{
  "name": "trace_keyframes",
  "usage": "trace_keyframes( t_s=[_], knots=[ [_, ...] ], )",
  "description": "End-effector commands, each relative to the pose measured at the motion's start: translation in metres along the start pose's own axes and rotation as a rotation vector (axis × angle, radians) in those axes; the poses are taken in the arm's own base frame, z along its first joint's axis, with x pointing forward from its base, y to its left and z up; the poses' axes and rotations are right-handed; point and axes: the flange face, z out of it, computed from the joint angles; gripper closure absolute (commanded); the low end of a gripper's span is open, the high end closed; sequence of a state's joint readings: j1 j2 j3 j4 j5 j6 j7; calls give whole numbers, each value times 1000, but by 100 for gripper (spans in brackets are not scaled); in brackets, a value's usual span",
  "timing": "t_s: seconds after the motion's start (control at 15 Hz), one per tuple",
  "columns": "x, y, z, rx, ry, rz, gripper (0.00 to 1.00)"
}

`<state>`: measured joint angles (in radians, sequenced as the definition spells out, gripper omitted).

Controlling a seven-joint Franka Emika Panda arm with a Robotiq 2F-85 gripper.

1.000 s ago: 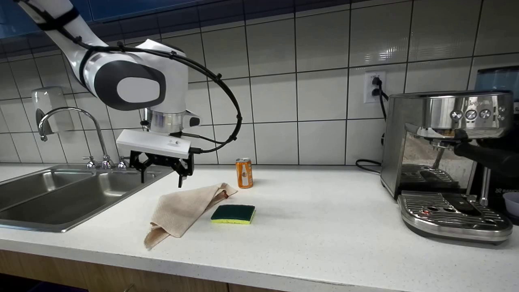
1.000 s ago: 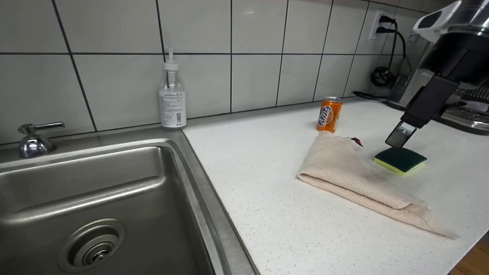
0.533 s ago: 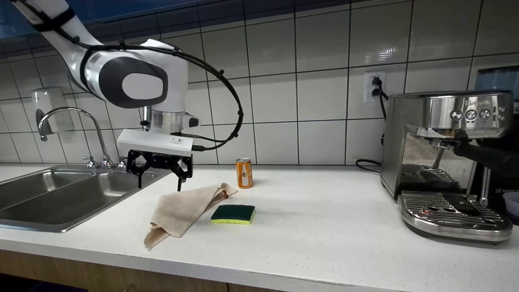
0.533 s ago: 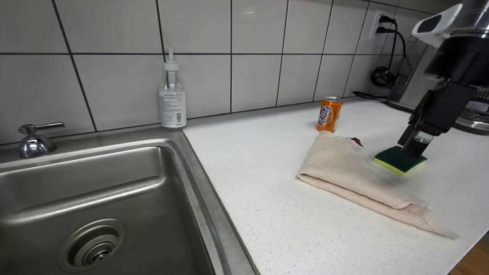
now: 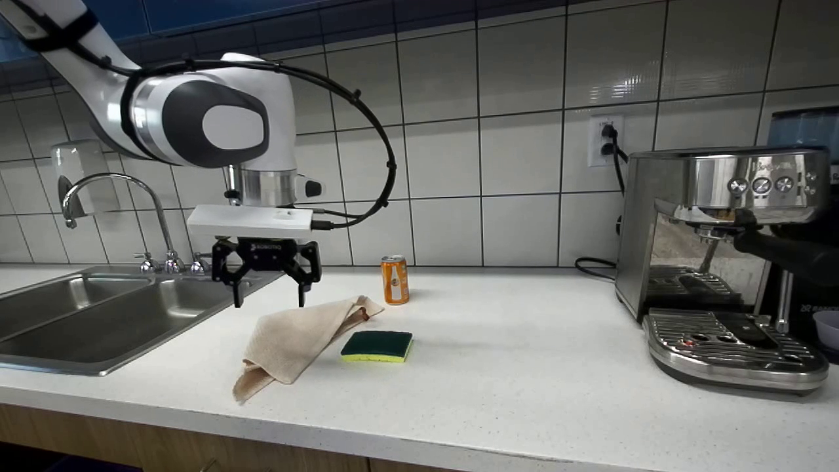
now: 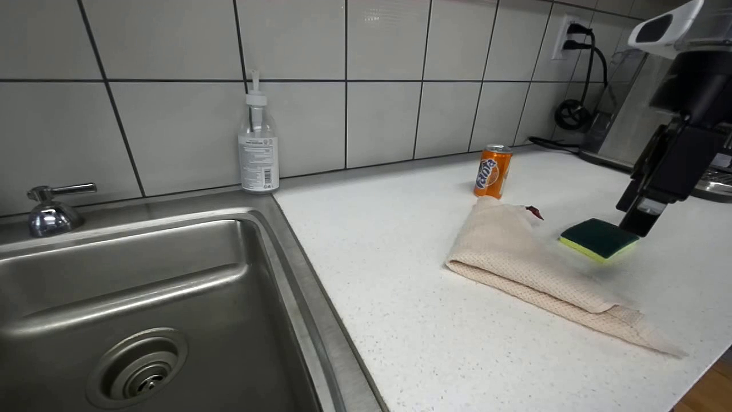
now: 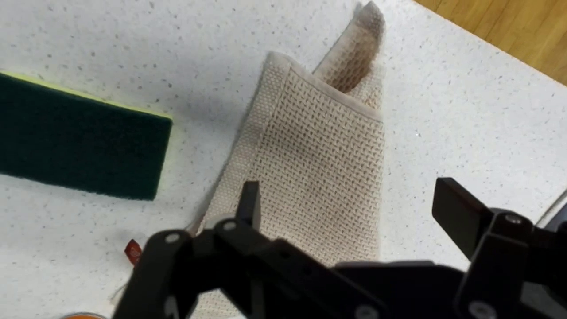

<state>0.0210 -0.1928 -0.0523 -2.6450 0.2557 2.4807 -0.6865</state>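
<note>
My gripper (image 5: 269, 305) is open, with nothing between its fingers. It hangs fingers down above the beige cloth (image 5: 295, 337), which lies folded on the white counter. In the wrist view the gripper (image 7: 347, 181) has one finger (image 7: 249, 201) over the cloth (image 7: 319, 159) and the other finger (image 7: 458, 212) over the counter beside it. A dark green and yellow sponge (image 5: 377, 345) lies flat beside the cloth; it also shows in the wrist view (image 7: 84, 137). An orange can (image 5: 395, 280) stands upright behind the cloth. In an exterior view the gripper (image 6: 635, 226) overlaps the sponge's edge.
A double steel sink (image 5: 105, 367) with a faucet (image 5: 121, 175) is set into the counter. A pump bottle (image 6: 258, 154) stands behind the sink's corner. A steel espresso machine (image 5: 636, 229) stands at the far end, plugged into a wall outlet (image 5: 606, 140). Tiled wall runs behind.
My gripper has straightened from a tilt to nearly level and its fingertips sit slightly lower. In an exterior view it has shifted right. The cloth, sponge and can have not moved.
</note>
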Motion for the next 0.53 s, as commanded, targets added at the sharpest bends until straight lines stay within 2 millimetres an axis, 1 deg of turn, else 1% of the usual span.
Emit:
trace_keyframes(
  t_s=[0.0,0.47],
  knots=[
    [-16,0,-13,-63,13,62,0],
    [-30,5,-32,-163,28,162,0]
  ],
)
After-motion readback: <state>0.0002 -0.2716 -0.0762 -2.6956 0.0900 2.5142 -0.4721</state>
